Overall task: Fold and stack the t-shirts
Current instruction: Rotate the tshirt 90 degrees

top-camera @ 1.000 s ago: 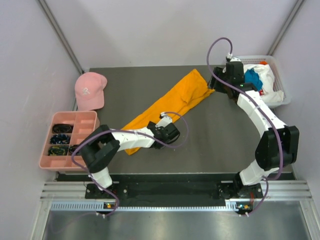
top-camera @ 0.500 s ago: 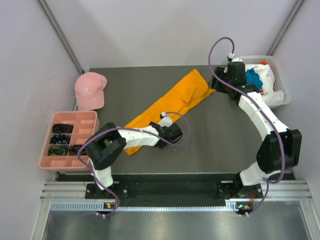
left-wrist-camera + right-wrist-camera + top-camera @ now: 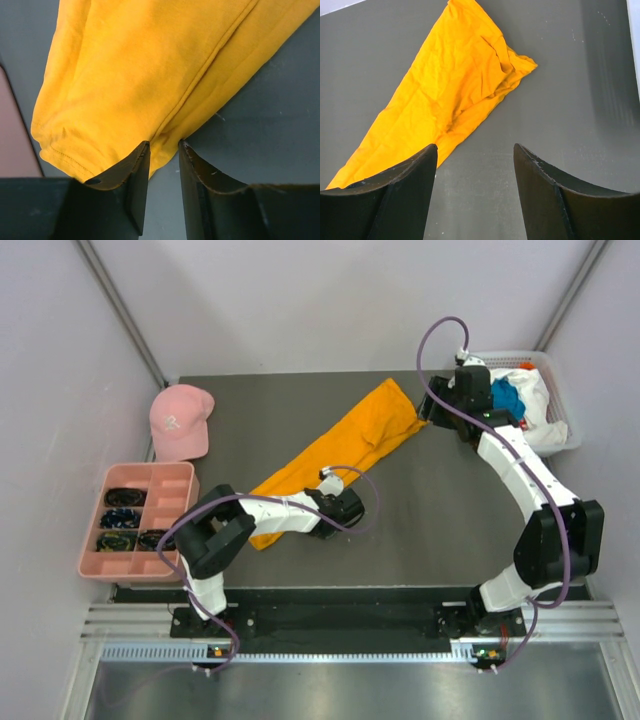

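The orange shirt [image 3: 335, 455] is stretched diagonally, lower left to upper right of centre. Its near edge, towards the lower-left end, is not yet pinched in the closing left gripper [image 3: 164, 155]; the right gripper [image 3: 475, 165] hangs wide open, empty, over the upper-right end.

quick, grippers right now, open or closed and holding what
Left gripper: nearly shut, fingers closing on the near edge of the orange t-shirt.
Right gripper: open, holding nothing, above the table beside the shirt.

Pink cap [image 3: 179, 420] at table's [image 3: 440, 520] left edge, pink divided tray [image 3: 135, 520] nearer, white basket [image 3: 565, 430] far right
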You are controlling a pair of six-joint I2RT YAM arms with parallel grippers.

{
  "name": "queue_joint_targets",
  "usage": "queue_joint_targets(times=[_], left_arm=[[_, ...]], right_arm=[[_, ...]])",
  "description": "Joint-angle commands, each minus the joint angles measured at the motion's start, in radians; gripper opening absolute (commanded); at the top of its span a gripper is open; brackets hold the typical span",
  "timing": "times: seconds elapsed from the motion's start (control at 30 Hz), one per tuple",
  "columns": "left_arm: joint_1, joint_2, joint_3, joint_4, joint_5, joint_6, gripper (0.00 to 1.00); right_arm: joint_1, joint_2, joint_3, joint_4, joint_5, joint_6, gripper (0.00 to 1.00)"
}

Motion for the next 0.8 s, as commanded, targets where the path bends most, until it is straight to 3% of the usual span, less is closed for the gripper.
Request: queue_joint_targets(times=[0.0,0.2,0.27,0.5,0.77], left_arm=[[0.003,0.023,-0.015,-0.029,0.059,-0.013,0.33],[0.004,0.031,-0.012,-0.024,0.074,-0.006,0.22],[0.005,0.035,-0.009,-0.021,0.077,-0.003,0.12],[0.005,0.049,0.0,-0.021,0.077,-0.003,0.01],[-0.018,0.038,0.031,-0.012,0.117,0.026,0.0]], right_arm=[[0.008,-0.048,-0.005,0.006,-0.006,0.005,0.63],[0.007,-0.062,-0.021,-0.001,-0.008,0.005,0.63],[0.008,-0.068,-0.028,0.001,-0.003,0.002,0.63],[0.008,-0.079,-0.045,-0.002,0.003,-0.003,0.63],[0.008,-0.082,-0.05,-0.005,0.001,-0.003,0.63]])
